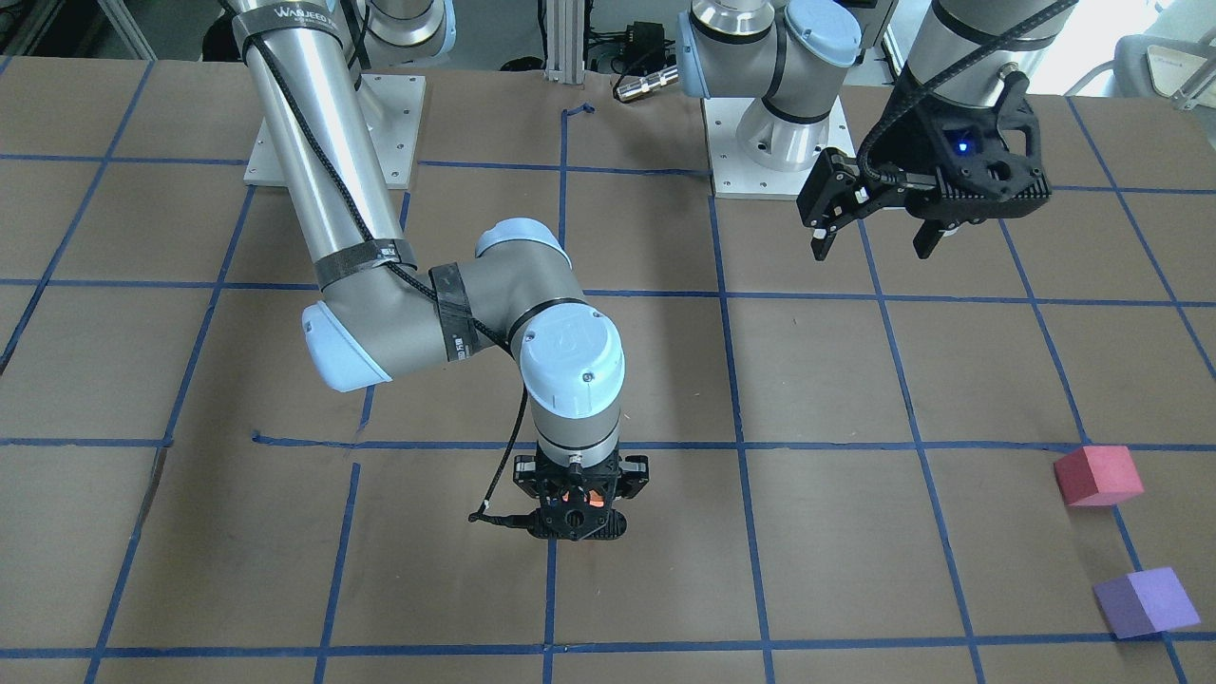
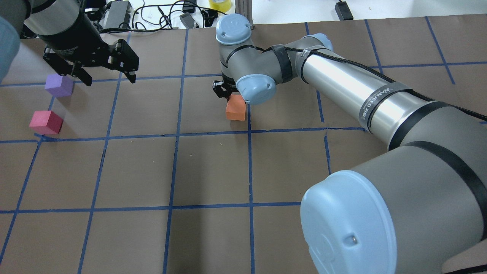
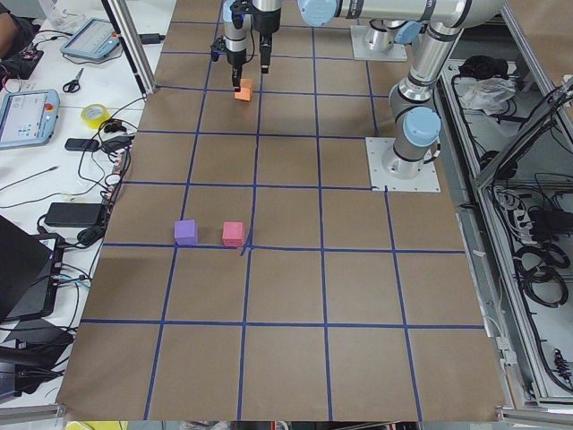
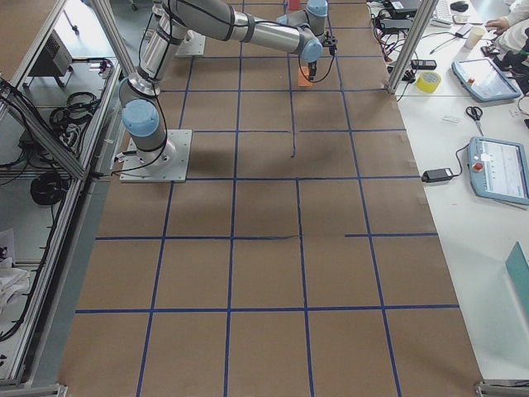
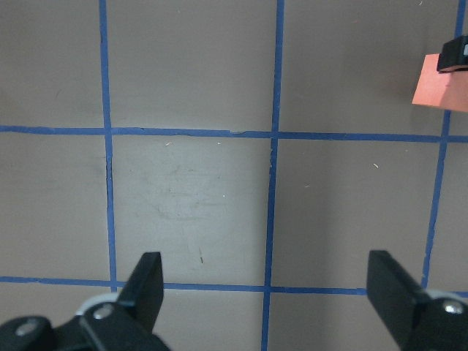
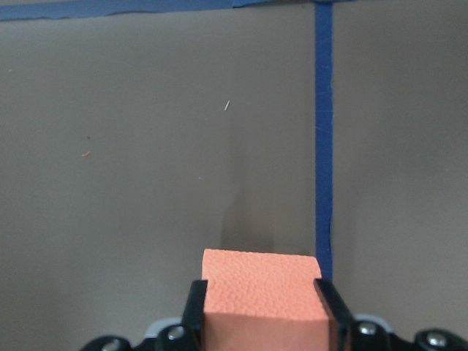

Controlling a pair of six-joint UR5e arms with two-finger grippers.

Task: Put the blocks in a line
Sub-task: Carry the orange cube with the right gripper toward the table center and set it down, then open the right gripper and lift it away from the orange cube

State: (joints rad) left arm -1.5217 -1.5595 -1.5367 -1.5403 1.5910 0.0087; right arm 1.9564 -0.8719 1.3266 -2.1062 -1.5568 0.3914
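My right gripper (image 2: pixel 228 90) is shut on the orange block (image 2: pixel 236 107) near the table's middle, low over the surface. The right wrist view shows the orange block (image 6: pixel 263 292) clamped between both fingers (image 6: pixel 194 313). I cannot tell whether it touches the table. The purple block (image 2: pixel 59 85) and the red-pink block (image 2: pixel 46 122) sit side by side at the far left, apart from each other. My left gripper (image 2: pixel 106 74) hangs open and empty high over the table. The left wrist view shows its fingers (image 5: pixel 150 285) spread wide over bare table, with the orange block (image 5: pixel 439 84) at the top right.
The brown table carries a blue tape grid (image 2: pixel 249 131). The two arm bases (image 1: pixel 332 133) (image 1: pixel 769 142) stand at the robot's side. Cables and a yellow tape roll (image 2: pixel 220 3) lie beyond the far edge. My right arm's long link (image 2: pixel 342 87) spans the table's right half.
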